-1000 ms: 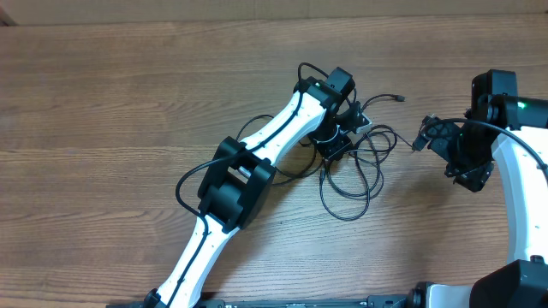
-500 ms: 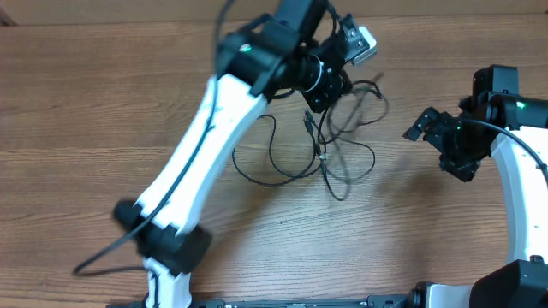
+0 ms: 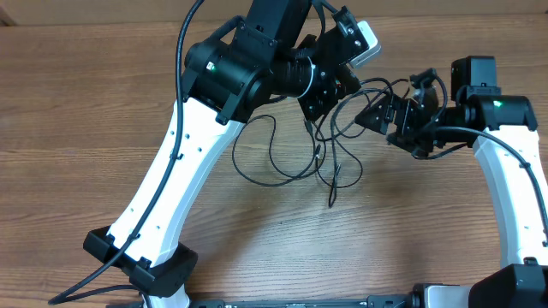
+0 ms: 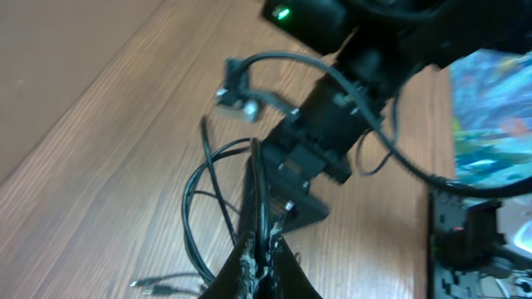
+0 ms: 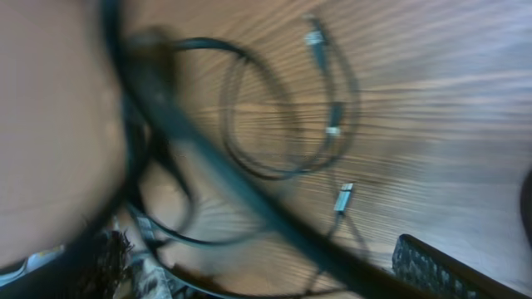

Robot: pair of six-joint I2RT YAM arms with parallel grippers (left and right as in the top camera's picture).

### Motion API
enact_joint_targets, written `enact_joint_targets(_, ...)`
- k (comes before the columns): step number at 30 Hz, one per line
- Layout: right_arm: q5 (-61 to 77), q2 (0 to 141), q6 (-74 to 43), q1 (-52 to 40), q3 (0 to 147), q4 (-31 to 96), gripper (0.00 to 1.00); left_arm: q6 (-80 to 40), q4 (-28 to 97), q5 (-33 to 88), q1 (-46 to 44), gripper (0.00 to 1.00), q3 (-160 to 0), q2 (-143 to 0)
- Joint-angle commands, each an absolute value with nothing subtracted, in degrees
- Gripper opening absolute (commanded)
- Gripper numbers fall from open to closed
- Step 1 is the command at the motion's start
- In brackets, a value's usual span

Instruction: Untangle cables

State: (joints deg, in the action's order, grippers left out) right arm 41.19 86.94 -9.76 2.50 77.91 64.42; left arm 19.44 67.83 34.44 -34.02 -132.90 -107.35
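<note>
Left gripper: fingers pressed tight together and clamped on the cables. The wrist view shows thin black cords running out from between the closed tips.
Left gripper position: at the far side of the table, near its middle, carried by the left arm, which reaches up and across from the near-left edge.
Right gripper: jaws spread wide, fingers pointing toward the left gripper, just beside the bundle. No cord is seen pinched in it.
Right gripper contact: one cord loop passes close by its fingers. Whether it touches them cannot be told.
Right arm: rises along the right edge of the table and bends inward at the top.
Cables, location: bunched at the left gripper, between the two grippers. They hang down in several loops toward the near side.
Cables, spread: one large loop extends to the left under the left arm, and narrower loops and loose ends trail below the grip.
Cable ends: a silver-tipped plug lies on the wood beside a double loop. The right wrist view is heavily blurred, so finer detail is unreadable.
Table surface: wood grain, brown.
</note>
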Motion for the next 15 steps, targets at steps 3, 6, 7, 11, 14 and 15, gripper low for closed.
enact_joint_targets(3, 42.9, 85.3, -8.6, 0.8, 78.7, 61.8, 1.00, 19.1, 66.0, 49.4, -34.2, 0.04, -133.4, -105.9)
enact_joint_targets(6, 32.0, 85.3, -17.3, 0.0, 78.7, 61.4, 1.00, 19.1, 64.4, 55.4, -34.1, 0.04, -133.4, -105.3)
enact_joint_targets(7, 28.4, 85.3, -20.1, -0.2, 78.7, 61.6, 0.99, 19.0, 64.1, 55.7, -34.0, 0.04, -133.4, -105.0)
enact_joint_targets(11, 15.3, 85.3, -33.0, -0.6, 78.6, 63.0, 0.99, 19.1, 64.0, 55.8, -33.2, 0.04, -133.4, -102.8)
enact_joint_targets(14, 11.4, 85.3, -38.5, -0.6, 77.7, 63.1, 0.98, 19.0, 64.1, 56.0, -31.6, 0.04, -133.4, -100.3)
enact_joint_targets(15, 10.7, 85.3, -39.4, -0.6, 77.3, 63.1, 0.98, 19.0, 64.1, 56.0, -30.9, 0.04, -133.4, -99.5)
